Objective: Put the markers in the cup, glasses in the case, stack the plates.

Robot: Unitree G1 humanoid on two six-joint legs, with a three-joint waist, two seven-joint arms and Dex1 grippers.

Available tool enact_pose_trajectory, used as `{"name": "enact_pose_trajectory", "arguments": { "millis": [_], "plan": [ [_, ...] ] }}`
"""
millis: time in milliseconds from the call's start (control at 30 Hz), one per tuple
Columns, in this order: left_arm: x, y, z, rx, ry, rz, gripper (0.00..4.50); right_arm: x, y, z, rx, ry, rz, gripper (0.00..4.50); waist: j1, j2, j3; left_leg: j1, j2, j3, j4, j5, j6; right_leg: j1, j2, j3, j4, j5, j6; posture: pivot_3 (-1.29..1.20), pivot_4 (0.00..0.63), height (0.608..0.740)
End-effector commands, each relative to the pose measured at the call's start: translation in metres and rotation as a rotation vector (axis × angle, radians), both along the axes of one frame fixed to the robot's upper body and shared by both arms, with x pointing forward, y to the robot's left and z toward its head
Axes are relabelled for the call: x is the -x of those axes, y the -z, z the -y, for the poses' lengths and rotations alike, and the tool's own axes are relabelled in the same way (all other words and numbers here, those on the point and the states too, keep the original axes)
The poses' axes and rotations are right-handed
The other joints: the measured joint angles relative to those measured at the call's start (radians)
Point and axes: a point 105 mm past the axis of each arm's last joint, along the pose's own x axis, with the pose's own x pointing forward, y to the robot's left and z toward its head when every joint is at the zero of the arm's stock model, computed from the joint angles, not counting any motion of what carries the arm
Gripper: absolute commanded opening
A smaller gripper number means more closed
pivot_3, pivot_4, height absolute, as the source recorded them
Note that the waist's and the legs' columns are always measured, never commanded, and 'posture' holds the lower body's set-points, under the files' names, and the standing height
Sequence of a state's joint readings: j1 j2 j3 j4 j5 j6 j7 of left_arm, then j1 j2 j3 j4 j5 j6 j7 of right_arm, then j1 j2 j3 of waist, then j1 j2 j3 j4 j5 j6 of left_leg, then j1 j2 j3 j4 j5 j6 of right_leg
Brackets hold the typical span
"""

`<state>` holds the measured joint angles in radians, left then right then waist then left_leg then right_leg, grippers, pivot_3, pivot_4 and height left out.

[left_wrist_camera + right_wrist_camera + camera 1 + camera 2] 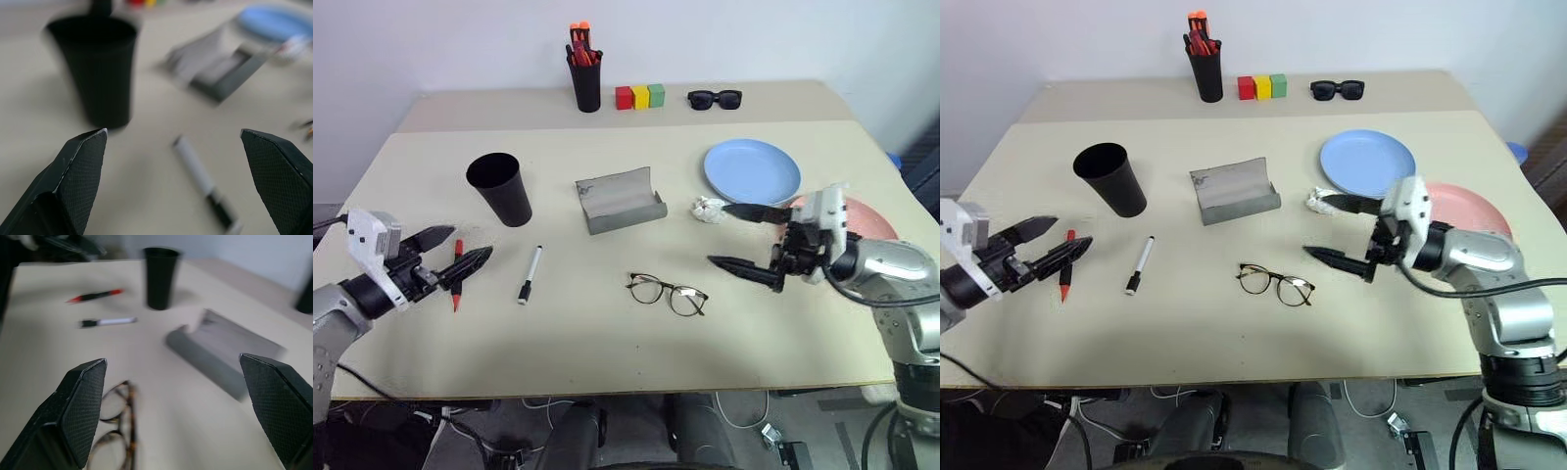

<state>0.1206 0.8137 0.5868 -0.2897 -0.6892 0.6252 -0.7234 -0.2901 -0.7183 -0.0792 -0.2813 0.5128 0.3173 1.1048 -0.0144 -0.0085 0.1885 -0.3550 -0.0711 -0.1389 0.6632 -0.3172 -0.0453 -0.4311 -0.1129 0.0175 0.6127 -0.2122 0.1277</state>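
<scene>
**me:** Thin tortoiseshell wire-framed glasses [667, 293] lie flat mid-table, near the open grey felt case [621, 201]. My right gripper [741, 236] hovers just beside them, jaws wide apart, empty.

**reply:** Risk?

**me:** Probably the frame skidding or bending. Left gripper [456, 249], also spread, hangs over the short red marker [457, 276].
</scene>
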Motion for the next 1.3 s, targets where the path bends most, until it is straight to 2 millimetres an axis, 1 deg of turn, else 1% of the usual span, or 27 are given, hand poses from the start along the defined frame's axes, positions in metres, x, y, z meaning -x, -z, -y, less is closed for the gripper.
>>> {"name": "enact_pose_trajectory", "arguments": {
  "millis": [33, 100, 167, 233, 267, 300, 367, 400, 433, 467, 567, 667, 733, 867, 1033, 1167, 1300],
  "plan": [
    [0.004, -0.016, -0.025, -0.03, -0.127, 0.031, 4.5, -0.003, -0.007, -0.022, 0.002, -0.029, 0.093, 4.42, 0.003, 0.0, 0.0, 0.0, 0.0, 0.0, 0.0, 0.0, 0.0, 0.0, 0.0, 0.0, 0.0, 0.0, 0.0, 0.0, 0.15, 0.74],
    [-0.004, -0.012, -0.05, -0.184, -0.311, -0.027, 4.5, -0.003, -0.017, -0.036, -0.062, -0.045, 0.105, 4.42, 0.006, -0.001, 0.0, 0.0, 0.0, -0.001, 0.001, 0.0, 0.0, 0.0, 0.0, 0.0, 0.0, 0.0, -0.001, 0.0, 0.15, 0.74],
    [-0.009, -0.012, -0.068, -0.169, -0.429, -0.054, 4.5, -0.003, -0.021, -0.045, -0.088, -0.056, 0.106, 4.42, 0.008, -0.001, 0.0, 0.0, -0.001, -0.002, 0.001, 0.001, -0.001, 0.001, 0.0, -0.001, 0.001, 0.0, -0.001, 0.0, 0.15, 0.74],
    [-0.017, -0.018, -0.069, -0.107, -0.481, -0.042, 4.5, -0.004, -0.013, -0.041, -0.029, -0.064, 0.119, 4.42, 0.01, -0.001, 0.0, 0.0, -0.001, -0.002, 0.001, 0.001, -0.001, 0.001, 0.0, -0.001, 0.001, 0.0, -0.001, 0.0, 0.15, 0.74],
    [-0.02, -0.019, -0.068, -0.095, -0.488, -0.05, 4.5, -0.005, -0.01, -0.041, -0.011, -0.067, 0.124, 4.42, 0.01, -0.002, 0.0, 0.0, -0.001, -0.002, 0.001, 0.001, -0.001, 0.001, 0.0, -0.001, 0.001, 0.0, -0.001, 0.0, 0.15, 0.74],
    [-0.024, -0.017, -0.066, -0.099, -0.495, -0.081, 4.5, -0.006, -0.012, -0.04, -0.012, -0.066, 0.129, 4.42, 0.007, -0.003, 0.0, 0.0, -0.002, -0.002, 0.001, 0.0, -0.001, 0.001, 0.0, -0.001, 0.0, 0.0, 0.0, 0.0, 0.15, 0.74],
    [-0.027, -0.007, -0.061, -0.117, -0.505, -0.168, 4.5, -0.007, -0.017, -0.04, -0.031, -0.061, 0.141, 4.42, 0.003, -0.003, 0.0, 0.0, -0.001, -0.002, 0.001, 0.0, -0.001, 0.0, 0.0, -0.001, 0.0, 0.001, 0.001, 0.0, 0.15, 0.74],
    [-0.028, -0.003, -0.06, -0.075, -0.516, -0.199, 4.5, -0.007, -0.017, -0.041, -0.037, -0.054, 0.142, 4.42, 0.001, -0.003, 0.0, -0.001, -0.002, -0.002, 0.0, 0.0, -0.001, -0.001, 0.0, -0.001, 0.0, 0.001, 0.001, 0.0, 0.15, 0.74],
    [-0.028, 0.001, -0.061, -0.016, -0.545, -0.235, 4.5, -0.007, -0.016, -0.041, -0.039, -0.051, 0.142, 4.42, -0.001, -0.003, 0.0, -0.001, -0.001, -0.002, 0.0, 0.0, -0.001, -0.001, 0.0, -0.001, 0.001, 0.001, 0.001, 0.0, 0.15, 0.74],
    [-0.027, 0.004, -0.063, 0.007, -0.571, -0.271, 4.5, -0.006, -0.015, -0.042, -0.04, -0.049, 0.14, 4.42, -0.002, -0.003, 0.0, -0.001, -0.001, -0.002, -0.001, 0.0, -0.001, -0.002, 0.0, 0.0, 0.001, 0.001, 0.001, 0.0, 0.15, 0.74],
    [-0.018, 0.011, -0.057, -0.05, -0.538, -0.385, 4.5, -0.003, -0.011, -0.042, -0.042, -0.057, 0.126, 4.42, -0.008, -0.003, 0.0, -0.001, -0.001, -0.001, -0.001, 0.0, -0.001, -0.004, 0.0, 0.0, 0.003, 0.001, 0.001, 0.0, 0.15, 0.74],
    [-0.015, 0.017, -0.047, -0.075, -0.5, -0.453, 4.5, -0.005, -0.008, -0.041, -0.04, -0.053, 0.122, 4.42, -0.002, -0.003, 0.0, -0.001, -0.001, -0.001, -0.001, 0.0, -0.001, -0.004, 0.0, 0.0, 0.003, 0.001, 0.001, 0.0, 0.15, 0.74],
    [-0.015, 0.023, -0.042, -0.053, -0.479, -0.513, 4.5, -0.005, -0.009, -0.044, -0.053, -0.055, 0.122, 4.42, 0.001, -0.003, 0.0, -0.001, -0.001, -0.001, -0.001, 0.0, -0.001, -0.003, 0.0, 0.001, 0.002, 0.001, 0.001, 0.0, 0.15, 0.74],
    [-0.018, 0.033, -0.028, -0.046, -0.442, -0.579, 4.5, 0.001, -0.008, -0.048, -0.064, -0.072, 0.111, 4.42, 0.003, -0.004, 0.0, -0.001, -0.001, -0.001, -0.001, 0.001, -0.002, -0.003, 0.0, 0.0, 0.002, 0.001, 0.001, 0.0, 0.15, 0.74],
    [-0.028, 0.039, -0.027, -0.002, -0.478, -0.612, 4.5, 0.002, -0.005, -0.047, -0.058, -0.06, 0.099, 4.42, 0.001, -0.004, 0.0, -0.001, -0.001, -0.001, -0.001, 0.001, -0.003, -0.003, 0.0, 0.0, 0.003, 0.001, 0.001, 0.0, 0.15, 0.74],
    [-0.035, 0.041, -0.02, 0.015, -0.465, -0.633, 4.5, 0.005, -0.003, -0.047, -0.058, -0.055, 0.09, 4.42, 0.001, -0.004, 0.0, -0.001, -0.001, -0.001, -0.001, 0.001, -0.003, -0.003, 0.0, 0.0, 0.003, 0.002, 0.001, 0.0, 0.15, 0.74],
    [-0.035, 0.051, -0.007, 0.063, -0.429, -0.689, 4.5, 0.005, -0.002, -0.048, -0.057, -0.049, 0.089, 4.42, 0.001, -0.004, 0.0, -0.001, -0.001, -0.001, -0.001, 0.001, -0.003, -0.003, 0.0, 0.001, 0.002, 0.002, 0.001, 0.0, 0.15, 0.74]
  ]
}}
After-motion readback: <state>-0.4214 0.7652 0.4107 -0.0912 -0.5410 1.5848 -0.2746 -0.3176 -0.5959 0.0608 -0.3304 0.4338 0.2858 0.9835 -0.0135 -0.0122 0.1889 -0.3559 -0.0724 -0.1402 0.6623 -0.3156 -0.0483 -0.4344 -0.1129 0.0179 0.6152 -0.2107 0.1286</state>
